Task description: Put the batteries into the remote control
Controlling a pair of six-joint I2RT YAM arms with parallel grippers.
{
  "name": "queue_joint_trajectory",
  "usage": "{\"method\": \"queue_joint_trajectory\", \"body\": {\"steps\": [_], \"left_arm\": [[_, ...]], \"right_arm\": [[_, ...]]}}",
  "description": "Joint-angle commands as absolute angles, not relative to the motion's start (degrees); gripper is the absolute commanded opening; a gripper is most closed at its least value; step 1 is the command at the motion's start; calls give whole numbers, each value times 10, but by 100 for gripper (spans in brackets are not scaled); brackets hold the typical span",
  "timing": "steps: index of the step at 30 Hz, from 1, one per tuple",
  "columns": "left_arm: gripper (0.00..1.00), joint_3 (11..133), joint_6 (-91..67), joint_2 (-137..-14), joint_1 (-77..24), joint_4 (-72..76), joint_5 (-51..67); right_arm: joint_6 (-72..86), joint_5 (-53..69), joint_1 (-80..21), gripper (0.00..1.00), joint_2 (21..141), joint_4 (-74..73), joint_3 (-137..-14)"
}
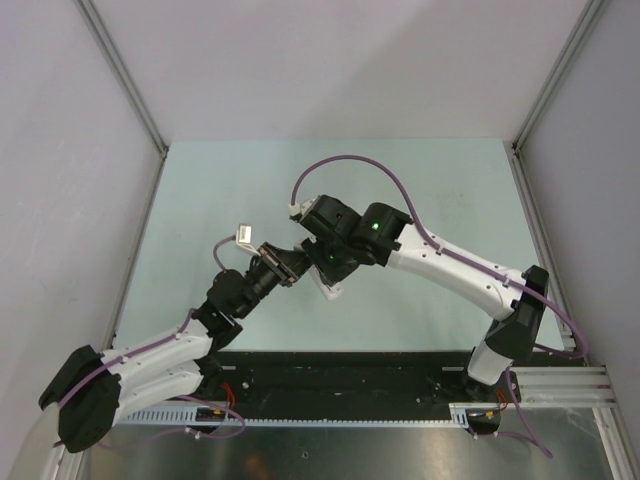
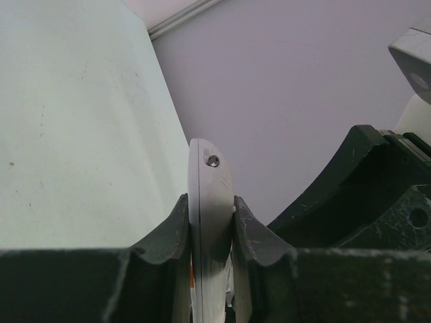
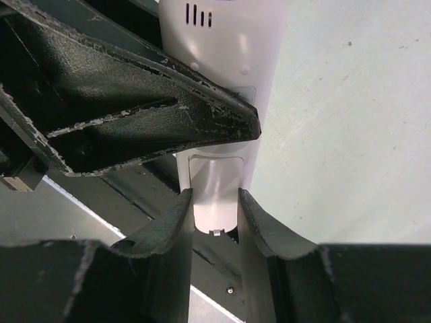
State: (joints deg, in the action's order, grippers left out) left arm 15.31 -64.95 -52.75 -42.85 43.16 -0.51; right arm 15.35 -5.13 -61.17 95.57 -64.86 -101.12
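The remote control [image 2: 210, 176] is off the desk, clamped edge-on in the left tool [image 2: 210, 200]. Its two dark fingers [image 2: 168, 232] press against the flat faces of the white body. The remote's rounded end, with a small dark dot, stands up past the fingertips.

The right tool [image 3: 214, 196] holds the same remote from the opposite side. Its jaws are part-way closed on the remote's back, with one finger against each long side of the inset battery-cover panel [image 3: 215, 185]. The panel's small tab shows at the end nearest the right wrist camera. In that view a finger of the left tool crosses the remote just beyond the panel, so the two tools sit very close together. Whether they touch cannot be told.

From above, both tools are over the middle of the pale green desk [image 1: 200, 200], a little nearer its front than its back. Bare desk lies open behind them and to either side. The grey side walls [image 1: 60, 150] are well apart from both tools. The black base strip [image 1: 340, 375] runs along the near edge. A purple cable [image 1: 345, 160] arches toward the back.
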Motion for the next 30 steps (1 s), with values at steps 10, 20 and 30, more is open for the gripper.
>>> {"method": "queue_joint_trajectory", "body": {"steps": [10, 20, 30], "left_arm": [[0, 156, -659, -508, -435, 484, 5], [0, 154, -661, -507, -435, 484, 5], [0, 152, -664, -512, -435, 483, 1]], "right_arm": [[162, -85, -602, 2, 967, -639, -1033], [163, -86, -598, 2, 966, -639, -1036], [180, -111, -592, 32, 943, -657, -1069]]}}
